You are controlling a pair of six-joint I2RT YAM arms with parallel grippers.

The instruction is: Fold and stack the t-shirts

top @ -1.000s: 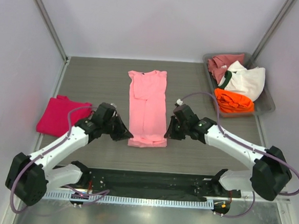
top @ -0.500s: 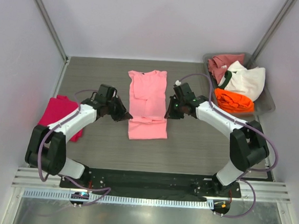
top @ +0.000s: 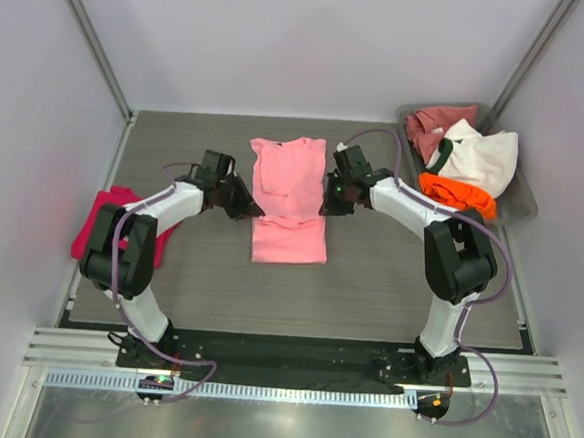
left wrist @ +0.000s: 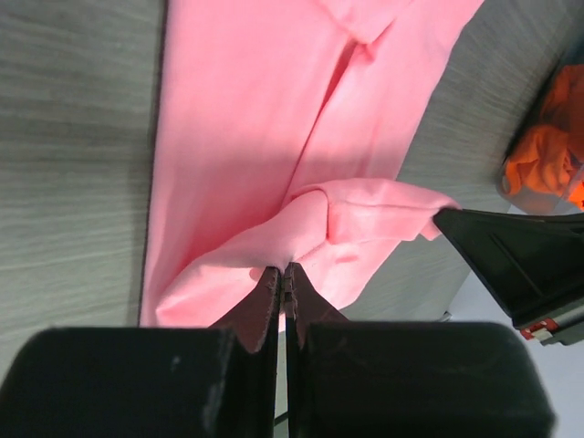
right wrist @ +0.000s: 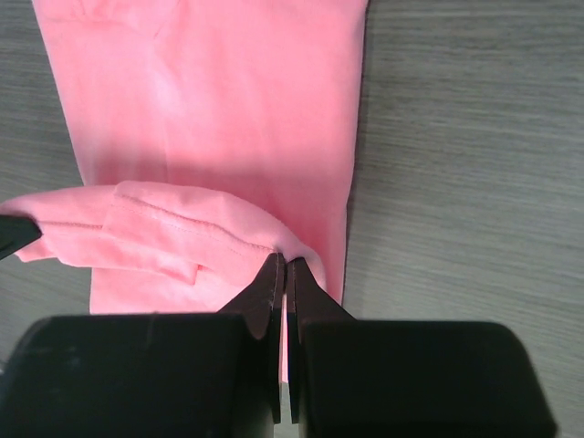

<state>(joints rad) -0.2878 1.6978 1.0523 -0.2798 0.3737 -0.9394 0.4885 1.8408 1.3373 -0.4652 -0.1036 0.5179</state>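
The light pink t-shirt (top: pixel 290 194) lies lengthwise in the middle of the table, its near hem lifted and carried back over the body. My left gripper (top: pixel 254 212) is shut on the hem's left corner (left wrist: pixel 283 255). My right gripper (top: pixel 323 207) is shut on the hem's right corner (right wrist: pixel 283 251). The raised hem hangs as a fold between them, about halfway up the shirt. A folded magenta-red t-shirt (top: pixel 99 221) lies at the table's left edge, partly behind the left arm. Orange (top: pixel 456 193), white with dark trim (top: pixel 477 157) and dusty rose (top: pixel 434 124) t-shirts sit bunched in the tray.
A grey tray (top: pixel 522 205) stands at the back right corner. White walls close the table's left, right and back. Both arms stretch far forward over the table's middle. The right gripper's fingers (left wrist: pixel 511 251) show in the left wrist view.
Both grippers have carried the pink shirt's near hem away from the bases, from the front edge of the shirt to about its middle. The shirt now looks shorter, doubled over.
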